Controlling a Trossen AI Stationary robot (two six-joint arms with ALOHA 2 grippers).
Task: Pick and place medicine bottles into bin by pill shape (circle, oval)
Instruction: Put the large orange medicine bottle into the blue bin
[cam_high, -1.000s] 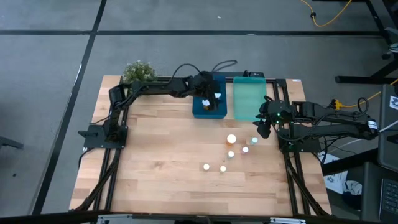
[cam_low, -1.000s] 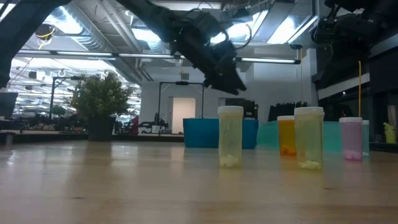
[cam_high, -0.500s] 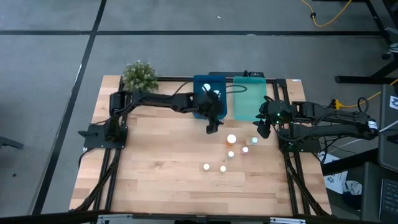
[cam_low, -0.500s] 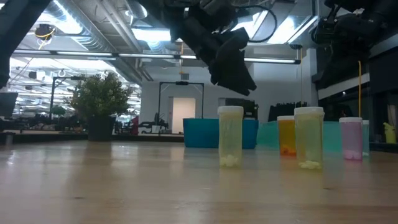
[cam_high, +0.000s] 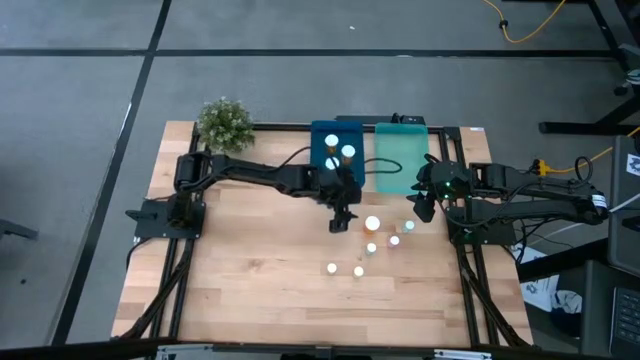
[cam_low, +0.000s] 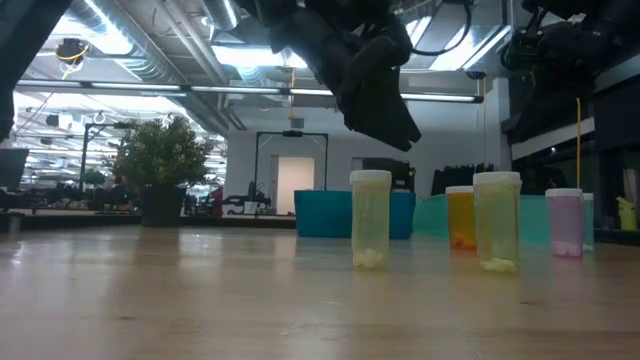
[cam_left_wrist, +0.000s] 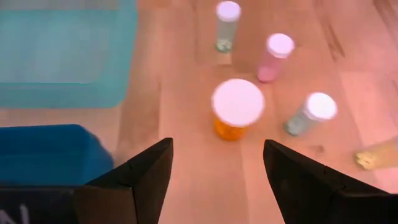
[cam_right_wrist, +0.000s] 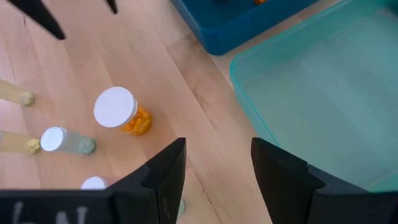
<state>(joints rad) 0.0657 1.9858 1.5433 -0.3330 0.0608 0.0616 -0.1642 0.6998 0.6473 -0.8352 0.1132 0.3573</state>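
Fingers of the left gripper (cam_high: 340, 222) are spread apart with nothing between them, and they now hang over the bare wood just left of the amber bottle (cam_high: 372, 224) near the middle of the high view. A second ago this gripper was up over the dark blue tray (cam_high: 322, 136); half a second ago it was at the tray's lower edge, and it has since come further down the frame onto the tabletop (cam_high: 250, 260). In the left wrist view the amber bottle (cam_left_wrist: 237, 111), white-capped, sits between the two dark fingers (cam_left_wrist: 152, 171) but ahead of them, not touching.

Three white-capped bottles now show in the blue tray. The teal tray (cam_high: 400, 157) lies just to its right. Besides the amber one, five small pale bottles stand on the wood in a loose group right of centre; the lowest two (cam_high: 332, 268) are near the middle of the frame.

The right gripper (cam_high: 420, 207) waits at the right of the group, below the teal tray, unmoved, its fingers (cam_right_wrist: 163, 173) spread and empty.

No readable labels or writing show on the bottles or trays.
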